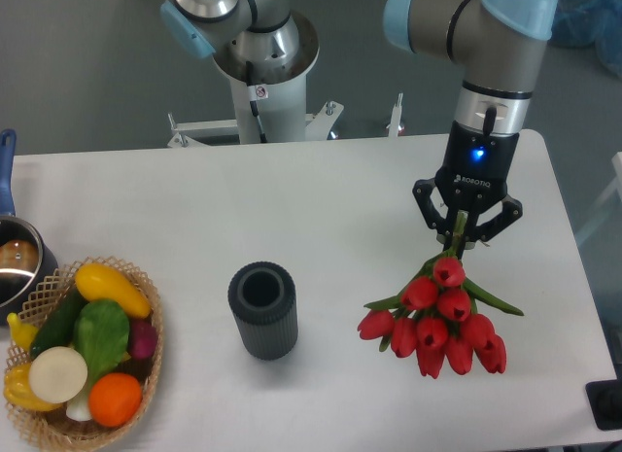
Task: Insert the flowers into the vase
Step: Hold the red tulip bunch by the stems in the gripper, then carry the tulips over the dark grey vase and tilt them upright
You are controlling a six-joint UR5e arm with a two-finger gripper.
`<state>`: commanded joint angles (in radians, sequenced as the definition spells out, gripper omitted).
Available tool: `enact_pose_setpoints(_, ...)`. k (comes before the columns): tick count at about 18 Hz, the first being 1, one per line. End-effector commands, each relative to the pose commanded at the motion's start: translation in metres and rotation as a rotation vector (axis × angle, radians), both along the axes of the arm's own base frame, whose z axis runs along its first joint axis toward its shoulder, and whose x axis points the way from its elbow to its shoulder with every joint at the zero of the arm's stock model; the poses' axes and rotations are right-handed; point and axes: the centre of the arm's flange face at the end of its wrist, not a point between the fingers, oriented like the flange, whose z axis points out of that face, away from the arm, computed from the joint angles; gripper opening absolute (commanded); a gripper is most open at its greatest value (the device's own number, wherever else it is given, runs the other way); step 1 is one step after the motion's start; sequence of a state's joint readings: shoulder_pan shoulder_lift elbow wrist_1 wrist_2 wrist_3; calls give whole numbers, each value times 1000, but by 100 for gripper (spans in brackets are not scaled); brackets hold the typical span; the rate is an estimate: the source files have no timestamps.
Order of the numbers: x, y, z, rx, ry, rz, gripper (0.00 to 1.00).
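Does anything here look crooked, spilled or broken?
Nothing spilled or broken. The only oddity: the bunch of red tulips hangs buds-down from the two-finger gripper, stems up, well right of the upright ribbed dark grey vase.

Grey arm with blue joint caps reaches down from upper right; black two-finger gripper (pixel 465 236) points down at a slant, blue light lit, fingers closed around something.

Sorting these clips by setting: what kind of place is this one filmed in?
Most likely a robotics lab or test bench: a bare white table, a second robot's base bolted behind it, and staged props such as a vase and a basket of toy-looking vegetables.
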<state>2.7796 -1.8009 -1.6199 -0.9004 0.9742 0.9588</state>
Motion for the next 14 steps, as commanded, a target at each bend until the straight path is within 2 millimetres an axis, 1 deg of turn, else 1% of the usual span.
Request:
enact_pose_setpoints(3,5,6,5,75,-50,-6,7)
enact_pose_setpoints(5,9,14,10,125,-58,-35,7)
enact_pose_setpoints(8,15,20,13,164,-69,-65,7)
enact_pose_setpoints(10,26,32,18,191,-65,-99,7)
enact_pose_setpoints(12,37,47,27,295,-77,-168,7)
enact_pose_setpoints(13,39,49,27,322,-87,-183,7)
enact_pose_setpoints(14,48,58,29,346,-99,-212,9)
